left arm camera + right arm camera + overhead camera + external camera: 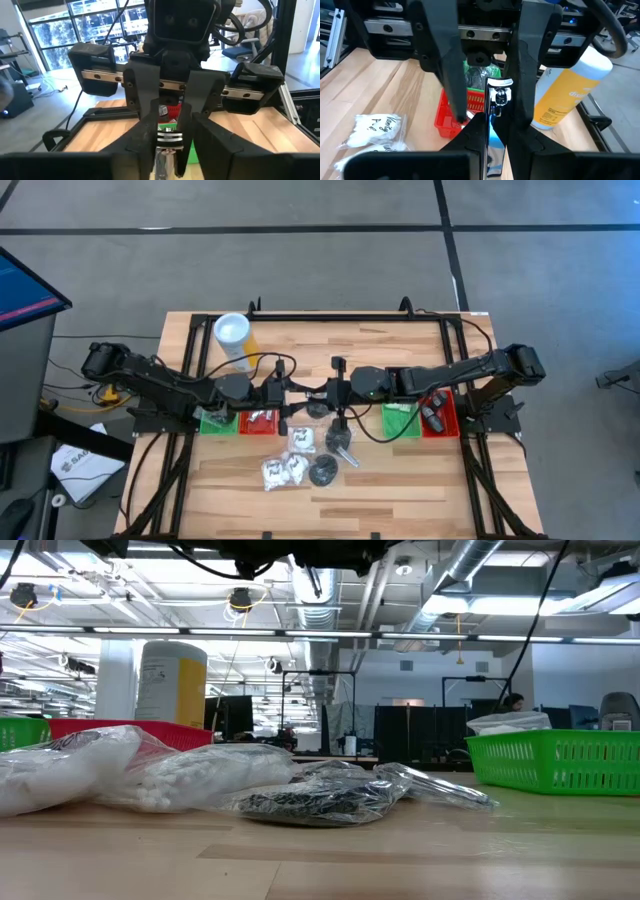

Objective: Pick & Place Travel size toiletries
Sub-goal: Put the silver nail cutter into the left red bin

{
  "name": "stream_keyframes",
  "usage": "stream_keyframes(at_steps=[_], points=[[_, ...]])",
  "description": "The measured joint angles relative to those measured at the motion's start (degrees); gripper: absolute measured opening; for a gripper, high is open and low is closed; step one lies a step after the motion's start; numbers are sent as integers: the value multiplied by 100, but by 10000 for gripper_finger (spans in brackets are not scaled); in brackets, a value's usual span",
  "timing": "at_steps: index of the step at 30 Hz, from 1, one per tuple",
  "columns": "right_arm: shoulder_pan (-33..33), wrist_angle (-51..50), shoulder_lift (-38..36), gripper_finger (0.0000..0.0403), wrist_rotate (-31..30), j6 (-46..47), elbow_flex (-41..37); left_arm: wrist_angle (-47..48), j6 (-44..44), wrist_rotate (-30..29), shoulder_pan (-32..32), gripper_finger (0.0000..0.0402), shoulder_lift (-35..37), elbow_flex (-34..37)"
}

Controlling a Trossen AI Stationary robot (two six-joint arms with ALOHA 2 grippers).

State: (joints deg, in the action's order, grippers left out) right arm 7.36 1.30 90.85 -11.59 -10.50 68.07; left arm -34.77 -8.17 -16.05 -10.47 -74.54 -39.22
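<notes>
**Handover in mid-air, most of the pile not yet sorted**

We judge the task to be at an early-to-middle stage. One silvery tube (497,95) is off the surface (400,490), held up beyond the yellow bottle (235,338) on the right arm's side, where the two arms meet. The right gripper (335,390) pinches it between its fingers. The left gripper (288,395) faces it head-on, and its fingers are closing on the tube's other end from both sides. To us this looks like a pass from one arm to the other, and no release has happened yet.

Some placing is done. Far from the bottle, at the right arm's end, a red tray (449,426) already holds a dark item (432,417). Items also lie in the trays nearest the bottle.

Much is left. Loose on the surface, nearer the front edge than the bottle, lie several white sachets (285,470), a black disc (322,472) just beside them, and a bagged tube (440,787) close by. Each of these has to be picked up and placed once the held tube is set down.
</notes>
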Motion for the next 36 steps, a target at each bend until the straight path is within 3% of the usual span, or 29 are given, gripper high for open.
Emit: stream_keyframes(at_steps=[6,26,36], points=[[1,-4,0,43,19,4,0,31,-84,-11,16,43,2,0],[-24,-246,7,91,-29,-61,7,362,78,-76,12,43,6,-9],[-260,-1087,-2,93,-99,401,22,1938,753,-276,-24,43,644,5]])
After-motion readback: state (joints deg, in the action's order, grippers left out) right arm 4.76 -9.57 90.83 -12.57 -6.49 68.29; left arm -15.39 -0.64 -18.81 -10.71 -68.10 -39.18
